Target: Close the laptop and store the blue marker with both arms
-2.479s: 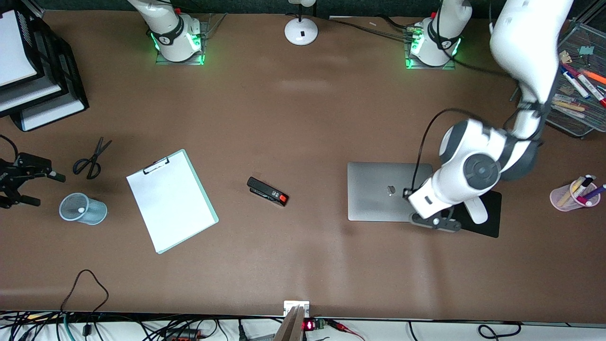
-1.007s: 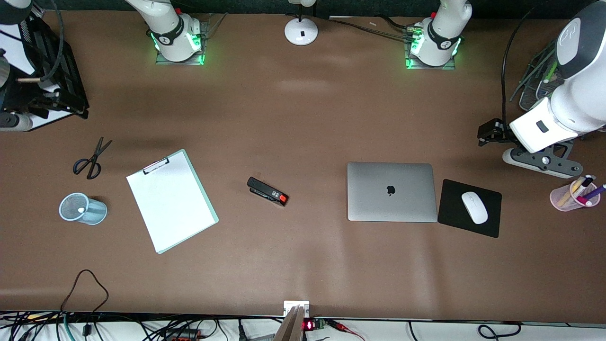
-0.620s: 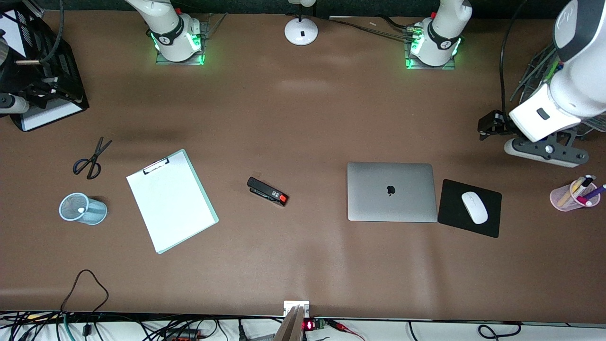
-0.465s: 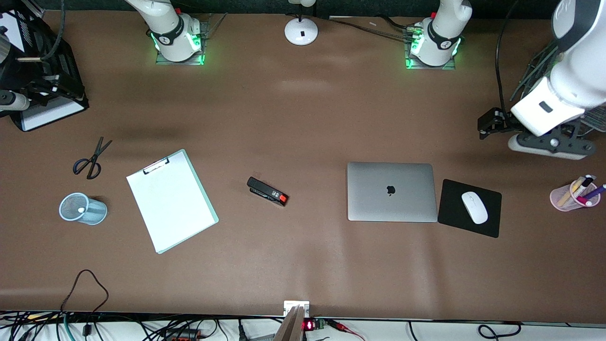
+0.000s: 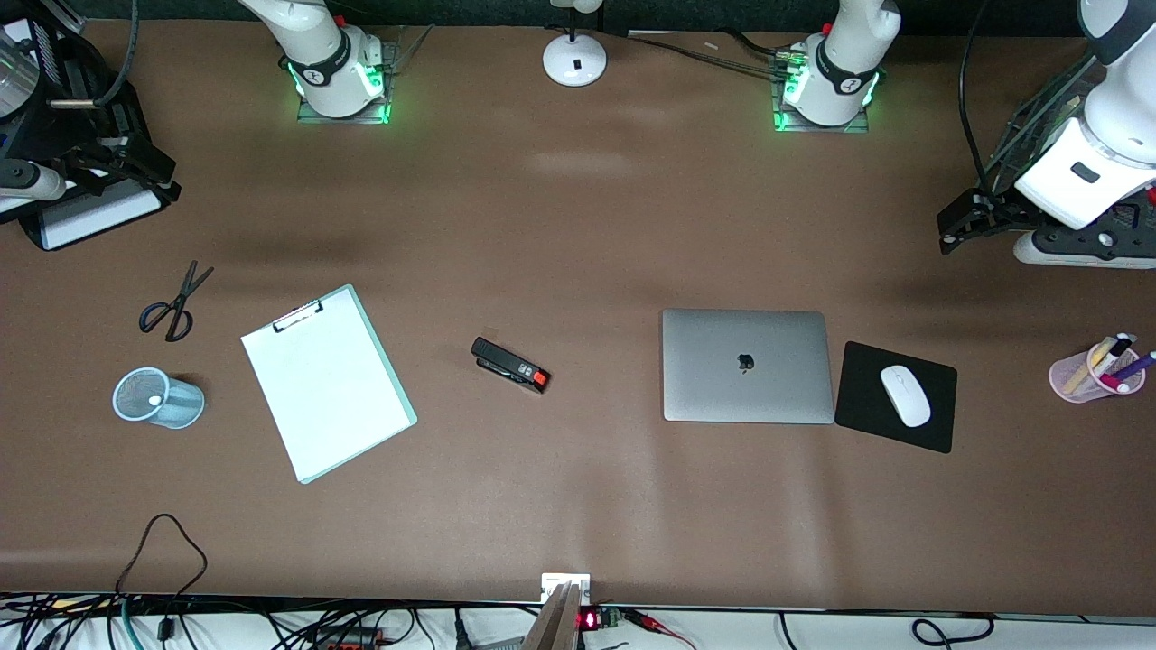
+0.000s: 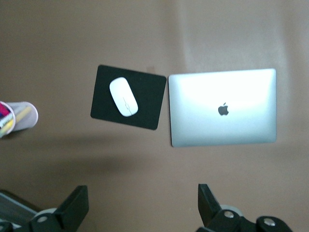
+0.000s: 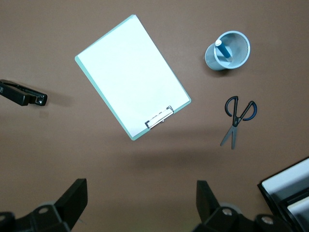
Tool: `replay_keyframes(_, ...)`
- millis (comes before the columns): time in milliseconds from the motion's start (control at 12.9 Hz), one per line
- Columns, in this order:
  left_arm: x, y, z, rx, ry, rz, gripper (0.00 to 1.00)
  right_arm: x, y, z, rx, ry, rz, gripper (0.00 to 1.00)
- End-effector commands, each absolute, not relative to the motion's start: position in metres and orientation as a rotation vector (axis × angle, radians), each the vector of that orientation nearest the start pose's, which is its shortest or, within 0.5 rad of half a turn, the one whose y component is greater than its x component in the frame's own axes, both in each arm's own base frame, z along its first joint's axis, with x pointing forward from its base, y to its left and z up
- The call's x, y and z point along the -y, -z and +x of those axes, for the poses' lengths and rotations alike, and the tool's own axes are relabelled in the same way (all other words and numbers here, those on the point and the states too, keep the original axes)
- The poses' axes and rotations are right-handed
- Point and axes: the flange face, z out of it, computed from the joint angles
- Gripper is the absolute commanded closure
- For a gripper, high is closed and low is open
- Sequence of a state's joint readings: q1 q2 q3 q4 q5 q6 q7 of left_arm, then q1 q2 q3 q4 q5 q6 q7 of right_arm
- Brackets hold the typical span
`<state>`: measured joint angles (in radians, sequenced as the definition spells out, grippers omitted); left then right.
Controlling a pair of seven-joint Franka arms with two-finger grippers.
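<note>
Lying shut, laptop (image 5: 747,366) sits flat beside mousepad (image 5: 896,396); marker (image 7: 222,52) stands in mesh cup (image 7: 227,50) past clipboard (image 7: 132,76). Left end effector (image 6: 143,208) and right end effector (image 7: 141,203) spread, empty, parked at tabletop ends; task looks done.

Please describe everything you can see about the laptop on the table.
The laptop is slim and silver-grey, apparently metal, with a dark apple logo in the middle of its lid. It is fully closed and lies flat on the brown table, edges square to the table's edge. A black mouse pad carrying a white mouse lies beside it toward the left arm's end; whether they touch is unclear. Nothing rests on the lid, and no gripper is at it.
</note>
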<state>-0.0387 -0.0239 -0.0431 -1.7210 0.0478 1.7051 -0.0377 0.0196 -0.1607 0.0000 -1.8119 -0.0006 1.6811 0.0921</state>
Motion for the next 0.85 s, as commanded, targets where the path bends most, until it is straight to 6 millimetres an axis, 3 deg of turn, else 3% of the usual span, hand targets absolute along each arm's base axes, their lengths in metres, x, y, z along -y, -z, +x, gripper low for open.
replay_keyframes(0,0.0356,-0.5827,0.5483,-0.086,-0.015,-3.109,0.00,-0.0093,-0.6093,0.5125,-0.140,0.071,-3.127,0.00)
replay_keyframes(775,0.0425,-0.5877,0.5580,-0.109,-0.017,-3.110,0.00,-0.0101,-0.6040,0.5149,-0.131,0.047,-3.129,0.00)
